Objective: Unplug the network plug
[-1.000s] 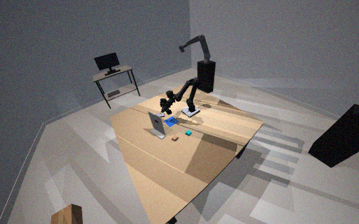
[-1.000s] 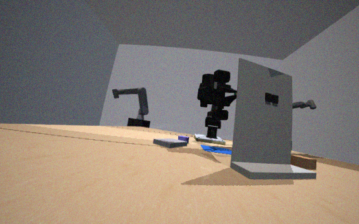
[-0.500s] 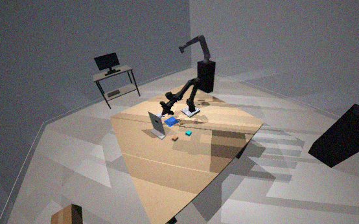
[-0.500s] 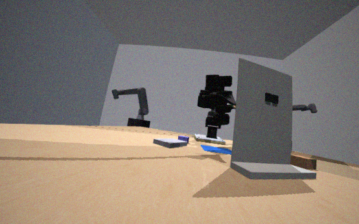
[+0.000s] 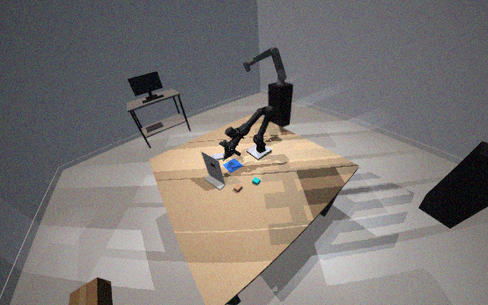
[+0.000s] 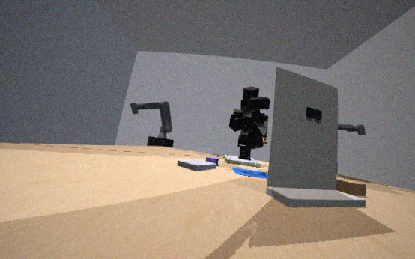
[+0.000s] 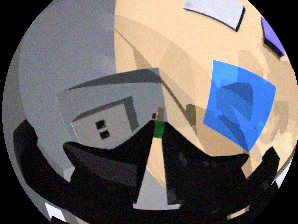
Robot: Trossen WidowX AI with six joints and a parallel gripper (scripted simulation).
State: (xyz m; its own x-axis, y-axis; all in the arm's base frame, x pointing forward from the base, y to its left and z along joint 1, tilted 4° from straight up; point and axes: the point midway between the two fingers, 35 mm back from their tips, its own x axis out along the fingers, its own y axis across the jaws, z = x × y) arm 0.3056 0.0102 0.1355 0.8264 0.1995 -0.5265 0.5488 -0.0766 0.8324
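Nearest in the top view, the table [image 5: 238, 247] stretches bare toward its near corner, crossed by darker shadow bands. Farther in, toward the far half, 2 small blocks lie on the wood: a brown one [image 5: 237, 188] and a teal one [image 5: 255, 181], near each other but apart. Just beyond the brown block stands the panel [image 5: 211, 167], upright on its flat foot [image 5: 214, 182]. In the exterior view the panel's face carries a dark socket [image 6: 313, 114], which looks vacant from this side.

Past the panel lies the blue square [image 5: 232, 165], flat on the table between the panel and the arm's base plate [image 5: 253, 153]. The gripper [image 5: 227, 149] hangs above the table just beyond the square, toward the far left edge, well off the panel. Its fingers are clamped on the plug [image 7: 158, 127], which the wrist view shows as a thin pale piece with a green band (small, and partly masked by the dark fingers) pointing out from between them. So the plug is out of the socket and held in the air, not yet over the square's middle; the square [image 7: 240, 103] sits to the right in that view.

Farther left a pale flat slab [image 6: 196, 165] and a small purple block [image 6: 212, 160] lie near the far edge.
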